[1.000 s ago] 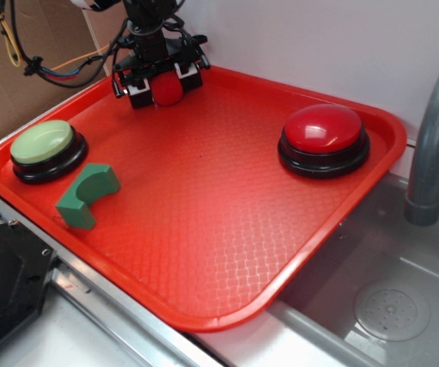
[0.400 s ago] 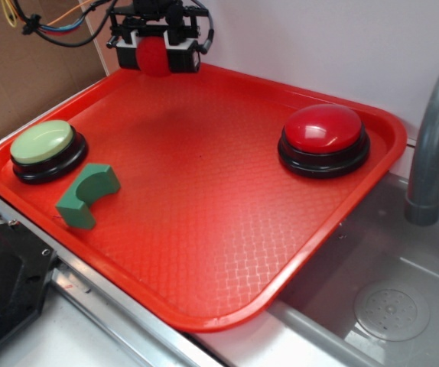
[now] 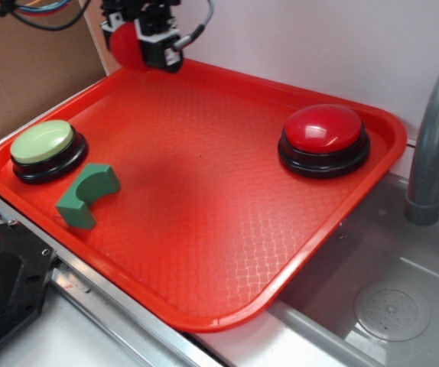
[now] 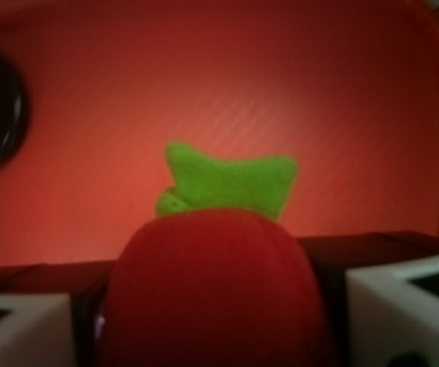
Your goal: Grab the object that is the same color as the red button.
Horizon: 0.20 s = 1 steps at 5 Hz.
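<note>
The object, a small matte red ball (image 3: 126,44) with a green stem (image 4: 231,183), hangs in the air above the far left corner of the red tray (image 3: 204,229). My gripper (image 3: 137,38) is shut on it. In the wrist view the ball (image 4: 212,294) fills the space between the white fingers (image 4: 391,302), its stem pointing away from the camera. The red button (image 3: 323,130), a glossy dome on a black base, stands on the tray's far right, well away from the gripper.
A pale green dome button (image 3: 43,143) on a black base and a green arch block (image 3: 88,196) sit at the tray's left side. A grey faucet (image 3: 434,145) and a sink with a drain (image 3: 391,310) lie to the right. Cardboard (image 3: 28,69) stands behind on the left.
The gripper has risen off the tray with the red ball held in it and drifted left toward the far left corner. Nothing else has moved.
</note>
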Motion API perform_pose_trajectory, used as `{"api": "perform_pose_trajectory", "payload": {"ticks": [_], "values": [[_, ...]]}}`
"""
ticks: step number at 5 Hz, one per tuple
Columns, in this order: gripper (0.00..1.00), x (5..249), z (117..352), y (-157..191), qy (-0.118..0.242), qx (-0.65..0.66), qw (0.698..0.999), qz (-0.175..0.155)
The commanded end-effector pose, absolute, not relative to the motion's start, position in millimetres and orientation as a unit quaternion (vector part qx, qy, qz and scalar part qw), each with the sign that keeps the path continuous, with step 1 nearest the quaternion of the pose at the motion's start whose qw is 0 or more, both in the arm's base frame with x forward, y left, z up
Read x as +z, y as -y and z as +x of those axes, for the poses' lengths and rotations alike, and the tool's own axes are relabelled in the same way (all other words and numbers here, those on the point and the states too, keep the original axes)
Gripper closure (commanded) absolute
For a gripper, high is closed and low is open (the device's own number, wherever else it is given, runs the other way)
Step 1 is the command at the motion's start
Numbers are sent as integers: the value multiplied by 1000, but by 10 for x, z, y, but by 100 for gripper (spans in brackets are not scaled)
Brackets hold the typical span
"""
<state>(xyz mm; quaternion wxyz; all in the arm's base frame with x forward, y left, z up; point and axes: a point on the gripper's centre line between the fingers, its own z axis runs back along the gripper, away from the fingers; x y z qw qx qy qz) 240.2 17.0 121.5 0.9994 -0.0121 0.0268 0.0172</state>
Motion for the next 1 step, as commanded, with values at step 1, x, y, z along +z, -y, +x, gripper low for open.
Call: {"api": "perform_pose_trajectory", "payload": {"ticks": [1], "values": [[100, 1439, 2174, -243, 37, 38, 998, -16]]}}
